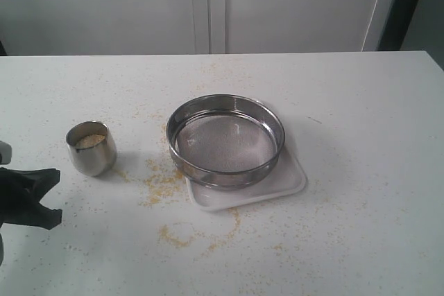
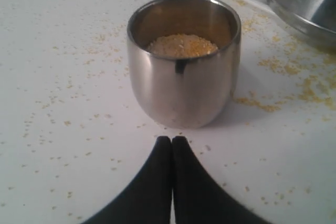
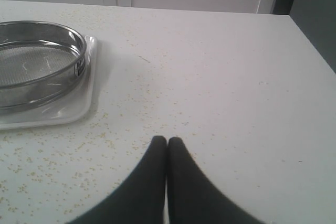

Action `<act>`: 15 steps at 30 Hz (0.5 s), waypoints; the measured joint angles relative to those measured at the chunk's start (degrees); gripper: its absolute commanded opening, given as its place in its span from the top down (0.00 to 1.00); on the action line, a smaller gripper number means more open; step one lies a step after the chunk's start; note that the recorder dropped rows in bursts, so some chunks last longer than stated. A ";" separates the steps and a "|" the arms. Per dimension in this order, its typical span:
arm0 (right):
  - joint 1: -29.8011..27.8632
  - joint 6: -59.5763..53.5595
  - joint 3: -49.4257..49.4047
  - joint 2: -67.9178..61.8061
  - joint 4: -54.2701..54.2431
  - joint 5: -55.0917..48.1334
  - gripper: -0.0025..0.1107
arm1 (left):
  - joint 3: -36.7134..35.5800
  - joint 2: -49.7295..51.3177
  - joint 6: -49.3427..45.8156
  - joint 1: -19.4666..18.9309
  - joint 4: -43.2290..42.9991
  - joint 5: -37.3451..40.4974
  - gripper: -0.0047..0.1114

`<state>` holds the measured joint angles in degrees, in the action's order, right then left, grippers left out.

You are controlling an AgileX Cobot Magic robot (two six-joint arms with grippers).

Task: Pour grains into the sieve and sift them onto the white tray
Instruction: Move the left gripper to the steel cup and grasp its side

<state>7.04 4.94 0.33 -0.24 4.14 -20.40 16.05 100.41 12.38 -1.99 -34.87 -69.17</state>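
Observation:
The steel sieve (image 1: 225, 140) rests on the white tray (image 1: 288, 184) mid-table; its mesh looks bare. To its left stands a small steel cup (image 1: 91, 148) holding yellow-beige grains (image 1: 90, 141). My left gripper (image 1: 38, 195) sits at the left edge, shut and holding nothing. In the left wrist view its tips (image 2: 171, 140) are just short of the cup (image 2: 184, 61), with grains (image 2: 181, 45) inside. My right gripper (image 3: 167, 141) is shut and holds nothing, above bare table beside the sieve (image 3: 37, 61) and tray (image 3: 79, 108); it is out of the exterior view.
Loose yellow meal (image 1: 163, 184) is scattered on the white table (image 1: 361, 116) between cup and tray and in front of the tray. The table's back edge meets a white wall (image 1: 208, 5). The table's right edge (image 3: 310, 40) lies beyond the right gripper.

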 measured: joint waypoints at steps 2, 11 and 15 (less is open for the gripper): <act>0.00 0.00 0.00 0.00 0.00 0.00 0.98 | 0.04 0.90 -0.11 0.00 -0.32 -0.03 0.96; 0.00 0.00 0.00 0.00 0.00 0.00 0.98 | 0.74 1.28 -1.97 0.00 -0.69 -0.37 0.63; 0.00 0.00 0.00 0.00 0.00 0.00 0.98 | 2.26 1.28 -1.97 0.00 -0.93 -0.37 0.34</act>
<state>7.04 4.94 0.33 -0.24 4.14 -20.40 18.31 101.69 10.40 -1.99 -35.80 -69.54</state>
